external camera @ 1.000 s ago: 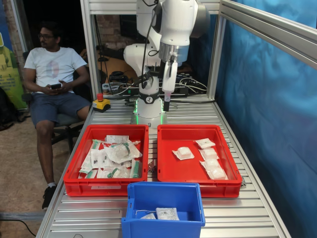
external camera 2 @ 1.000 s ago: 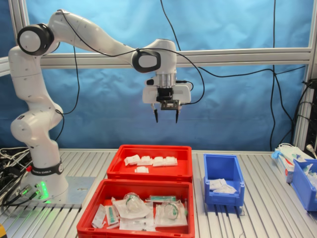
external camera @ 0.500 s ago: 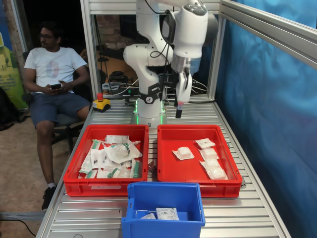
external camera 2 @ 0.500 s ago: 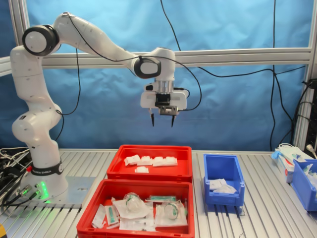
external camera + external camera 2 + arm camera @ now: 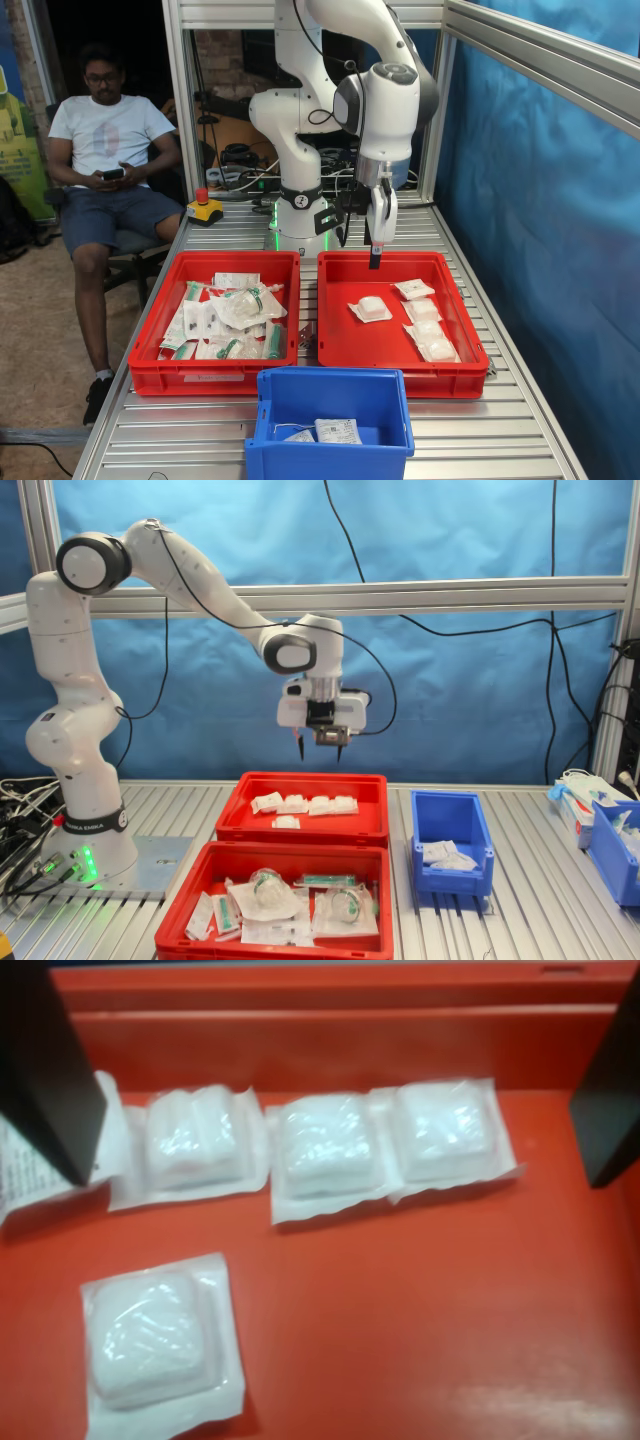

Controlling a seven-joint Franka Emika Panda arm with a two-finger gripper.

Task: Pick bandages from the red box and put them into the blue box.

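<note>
Gripper (image 5: 319, 752) hangs above the red box (image 5: 230, 818), fingers (image 5: 45, 1070) spread apart and empty, not touching anything. In the wrist view both dark fingers frame the box floor (image 5: 420, 1300) with the bandages (image 5: 330, 1150) between them.

Bandages: five white pouches in the red box (image 5: 335, 340). In the first exterior view four sit in a row along the first exterior view's right side, and one (image 5: 371, 308) lies apart nearer the middle. In the wrist view three of the row are fully seen, two of them overlapping at the edges; a fourth is partly hidden behind one finger. The lone pouch (image 5: 160, 1345) lies flat, well apart from the row.

Blue box (image 5: 275, 400) sits on the tabletop (image 5: 480, 430) just in front of both red crates in the first exterior view, with a couple of white packets (image 5: 337, 431) inside. Other red crate (image 5: 150, 370) beside it holds green-marked packets (image 5: 240, 310).

Person (image 5: 105, 150) seated off the tabletop, holding a phone.
</note>
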